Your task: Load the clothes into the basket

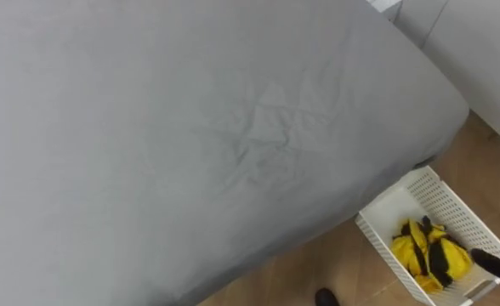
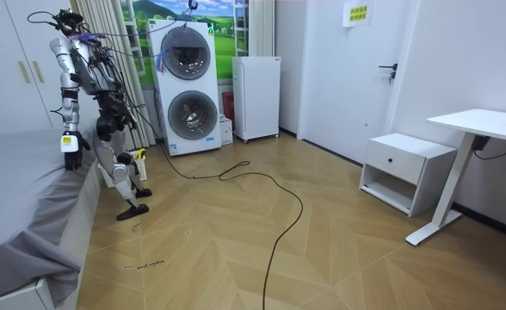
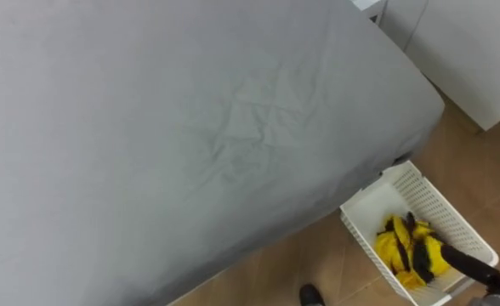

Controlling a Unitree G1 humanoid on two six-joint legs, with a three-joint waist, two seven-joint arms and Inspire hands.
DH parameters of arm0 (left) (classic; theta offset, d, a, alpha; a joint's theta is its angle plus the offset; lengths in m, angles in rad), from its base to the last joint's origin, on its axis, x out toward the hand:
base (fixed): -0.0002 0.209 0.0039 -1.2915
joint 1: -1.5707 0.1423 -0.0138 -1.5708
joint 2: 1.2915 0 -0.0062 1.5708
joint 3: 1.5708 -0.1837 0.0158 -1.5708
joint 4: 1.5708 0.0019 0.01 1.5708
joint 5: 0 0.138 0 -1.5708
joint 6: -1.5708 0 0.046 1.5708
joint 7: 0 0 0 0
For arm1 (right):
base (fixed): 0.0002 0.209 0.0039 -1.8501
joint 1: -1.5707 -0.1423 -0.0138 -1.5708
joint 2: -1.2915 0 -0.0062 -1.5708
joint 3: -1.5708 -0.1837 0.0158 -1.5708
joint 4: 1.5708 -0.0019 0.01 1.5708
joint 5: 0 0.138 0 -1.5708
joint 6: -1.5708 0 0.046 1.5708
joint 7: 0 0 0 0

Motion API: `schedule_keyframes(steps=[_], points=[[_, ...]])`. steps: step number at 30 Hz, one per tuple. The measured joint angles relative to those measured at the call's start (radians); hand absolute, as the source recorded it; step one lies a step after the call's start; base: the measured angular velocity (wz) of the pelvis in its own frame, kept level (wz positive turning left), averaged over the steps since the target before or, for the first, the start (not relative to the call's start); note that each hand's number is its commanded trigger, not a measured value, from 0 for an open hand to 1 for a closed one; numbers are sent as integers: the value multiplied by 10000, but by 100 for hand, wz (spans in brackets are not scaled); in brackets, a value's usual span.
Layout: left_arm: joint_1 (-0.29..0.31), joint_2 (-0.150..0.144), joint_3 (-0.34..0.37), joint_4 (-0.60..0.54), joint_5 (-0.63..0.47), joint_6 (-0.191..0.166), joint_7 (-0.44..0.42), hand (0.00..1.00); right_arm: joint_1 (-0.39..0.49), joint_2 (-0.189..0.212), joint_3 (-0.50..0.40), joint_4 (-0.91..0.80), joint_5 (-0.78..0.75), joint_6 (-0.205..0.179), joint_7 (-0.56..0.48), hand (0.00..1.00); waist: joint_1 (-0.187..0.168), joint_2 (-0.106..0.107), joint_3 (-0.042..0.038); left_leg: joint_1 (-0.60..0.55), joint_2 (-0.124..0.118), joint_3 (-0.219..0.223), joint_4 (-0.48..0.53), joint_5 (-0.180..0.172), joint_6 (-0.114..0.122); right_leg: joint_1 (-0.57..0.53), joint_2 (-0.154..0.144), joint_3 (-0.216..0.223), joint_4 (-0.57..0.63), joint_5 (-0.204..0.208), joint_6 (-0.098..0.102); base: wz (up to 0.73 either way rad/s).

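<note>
Right hand (image 1: 498, 266) shows at the lower right as a dark, slim shape. Its tip is above the yellow-and-black clothes (image 1: 422, 248). It is open, not grasping them.

Clothes sit bunched inside the white lattice basket (image 1: 454, 206). Basket stands on the wood floor (image 1: 488, 170) just beside the bed (image 1: 190, 127), near the bed's corner.

Bed carries a grey sheet, lightly creased at mid-surface. White wardrobe (image 1: 488, 51) stands beyond that same corner of the bed.

Room view: I see the robot standing at the bed's edge. Left hand (image 2: 72, 148) hangs just beside the bed's edge; it is open. Stacked washer and dryer (image 2: 187, 86) stand behind the robot, well apart from the bed.
</note>
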Motion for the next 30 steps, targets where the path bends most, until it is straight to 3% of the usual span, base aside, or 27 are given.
schedule_keyframes(steps=[3,10,14,18,22,23,25,26,30], points=[[156,116,3,-309,-3,-123,-9,0,8,0,3,-26,414,-114,71,0,0,-104,32,42,0,-96,14,0,0,163,-30,-147,-116,2,0,13],[442,251,216,-582,6,-259,-248,0,433,2,4,47,452,-139,219,0,23,-259,18,479,-4,-448,-79,0,-1,949,-83,-578,-550,10,-8,18],[541,277,221,-574,72,-291,-282,0,1025,41,29,57,570,-123,244,0,323,-502,-34,1027,-7,-568,-196,-2,-6,1653,-89,-786,-930,14,-18,14],[825,279,310,-653,6,-299,-268,0,1407,407,58,181,1505,-35,355,0,415,-893,-220,1590,-10,-791,-275,-6,-12,2533,-99,-1071,-1344,29,-41,19],[825,278,641,-909,254,-295,-271,0,1692,825,233,205,2018,176,434,0,513,-1241,-203,1959,-17,-974,-395,3,-52,3153,-117,-1489,-1570,28,-54,36],[816,257,628,-962,384,-298,-272,0,1777,971,453,227,2018,243,492,0,517,-1325,-235,2002,-42,-1106,-390,11,-65,3329,-140,-1660,-1672,28,-53,33],[798,189,613,-971,444,-302,-266,0,1787,1168,729,264,2132,406,636,0,603,-1426,-229,2159,-77,-1170,-397,12,-67,3549,-161,-1720,-1710,15,-34,25],[840,125,610,-971,436,-303,-266,0,1761,1281,830,262,2224,510,808,0,618,-1498,-187,2256,-112,-1232,-403,11,-66,3697,-187,-1785,-1767,6,-19,28],[798,-90,943,-943,642,-341,-253,0,1808,1828,826,286,2249,609,1226,0,592,-1605,-193,2457,-224,-1653,-400,6,-57,4112,-273,-2059,-1868,-45,38,25]])
